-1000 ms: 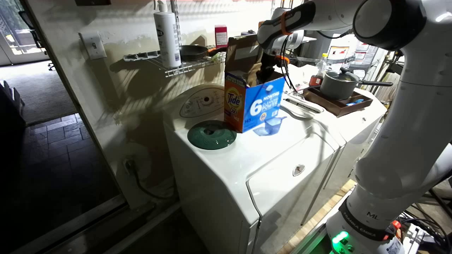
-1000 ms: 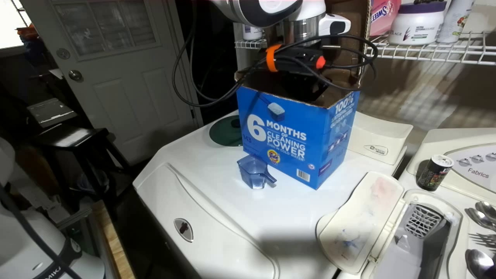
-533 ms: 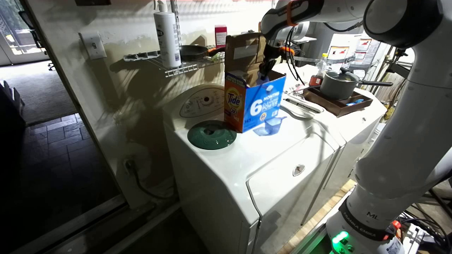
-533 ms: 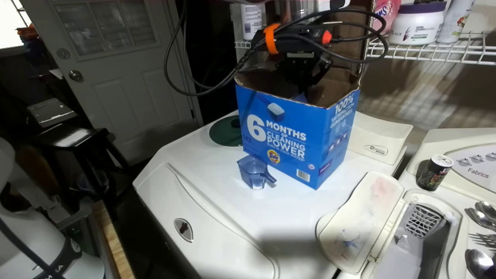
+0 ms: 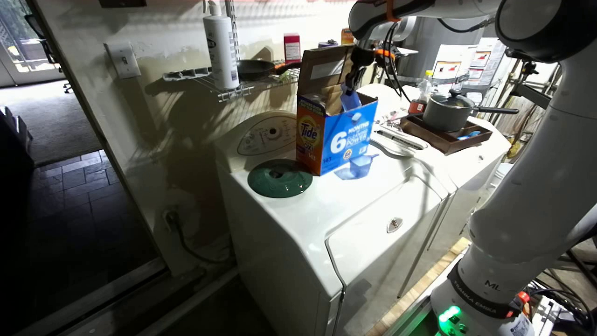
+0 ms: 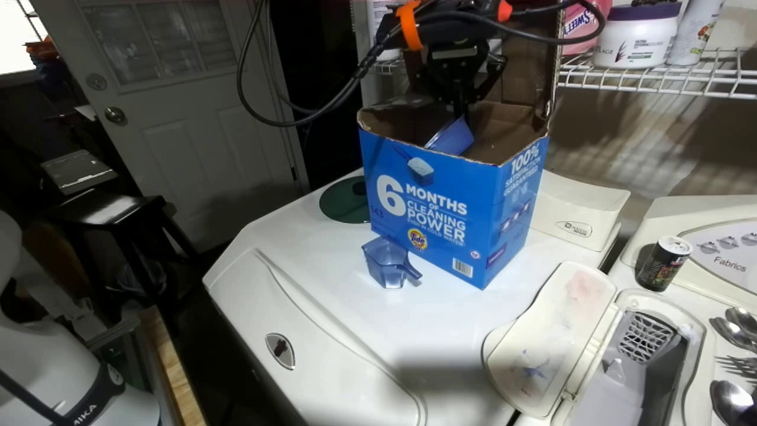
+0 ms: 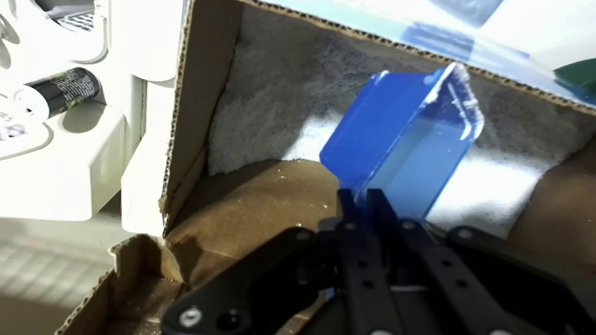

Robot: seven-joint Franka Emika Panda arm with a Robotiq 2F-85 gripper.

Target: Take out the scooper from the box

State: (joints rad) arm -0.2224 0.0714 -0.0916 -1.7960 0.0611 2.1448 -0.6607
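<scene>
Blue scoop [image 7: 377, 130] held at mouth of blue box [image 6: 434, 204].
Pincer [image 7: 360, 195] closed firmly on scoop; scoop tilted (rim marked white). White powder [image 7: 270, 93] lies inside box.

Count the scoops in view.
2: the held scoop in the jaws, at the mouth of the Tide box; the loose scoop on the appliance beside it. Powder may hide more; the blue item in the tray is unclear.
</scene>
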